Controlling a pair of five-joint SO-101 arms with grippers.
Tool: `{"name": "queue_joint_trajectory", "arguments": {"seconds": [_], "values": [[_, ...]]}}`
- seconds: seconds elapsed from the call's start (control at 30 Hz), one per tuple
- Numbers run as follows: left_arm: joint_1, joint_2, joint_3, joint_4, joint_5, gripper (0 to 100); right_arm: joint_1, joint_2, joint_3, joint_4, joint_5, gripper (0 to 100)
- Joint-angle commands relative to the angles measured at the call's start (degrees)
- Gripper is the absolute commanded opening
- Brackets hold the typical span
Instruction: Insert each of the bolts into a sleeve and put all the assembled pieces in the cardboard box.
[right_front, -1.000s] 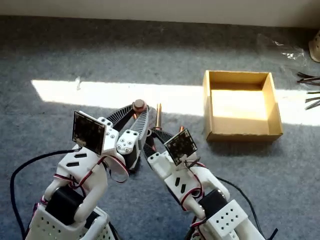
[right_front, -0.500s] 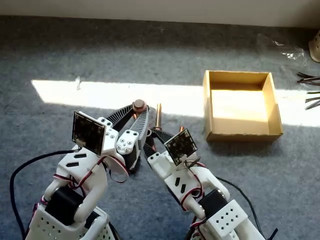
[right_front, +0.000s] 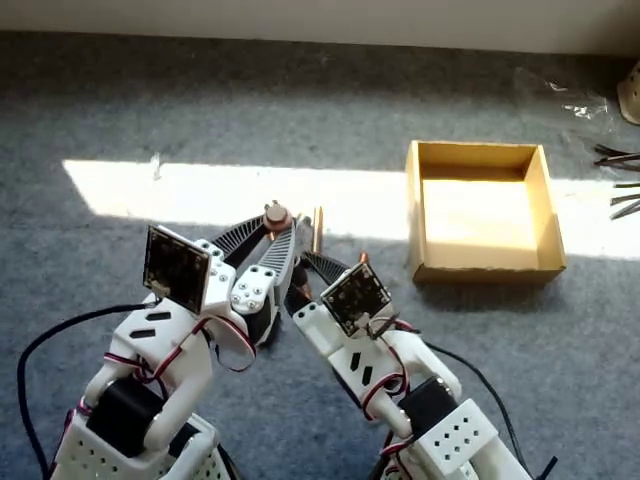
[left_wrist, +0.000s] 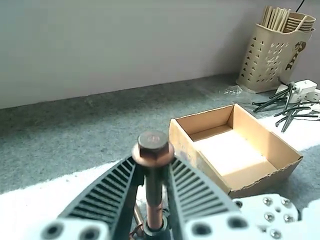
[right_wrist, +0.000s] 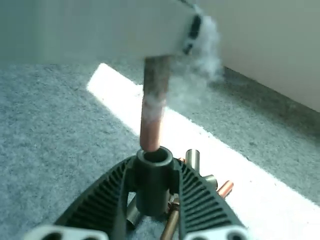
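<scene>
Both arms shifted slightly; left pincer (left_wrist: 153, 165) clamps copper hex-head bolt (left_wrist: 153, 143), right pincer (right_wrist: 153, 166) clamps dark sleeve (right_wrist: 150, 192).

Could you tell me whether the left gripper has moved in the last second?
Yes, slightly: the left gripper and its bolt have drawn back toward the arm bases, nearer the near edge of the sunlit strip, while the cardboard box stayed put.

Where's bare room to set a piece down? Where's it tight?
Free: carpet left of the left gripper; carpet between right gripper and cardboard box, which is empty. Tight: loose parts under both grippers.
</scene>
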Motion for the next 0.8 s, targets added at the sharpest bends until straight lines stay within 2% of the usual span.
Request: {"name": "queue_joint_trajectory", "arguments": {"seconds": [0.0,0.4,0.6,0.77], "values": [[1.0,-3.9,0.6,-0.2,0.4,0,-0.5,0.0,-3.8,-1.3,0.4,0.5],[0.7,-9.6,3.6,-0.3,0.4,0,-1.5,-0.3,-3.9,-1.3,0.4,0.5],[0.9,-9.5,3.1,-0.4,0.4,0,-1.5,-8.3,-3.3,-1.1,0.6,0.5],[1.0,-9.3,3.2,-0.4,0.5,0,-1.5,-8.6,-3.3,-0.9,0.4,0.5]]}}
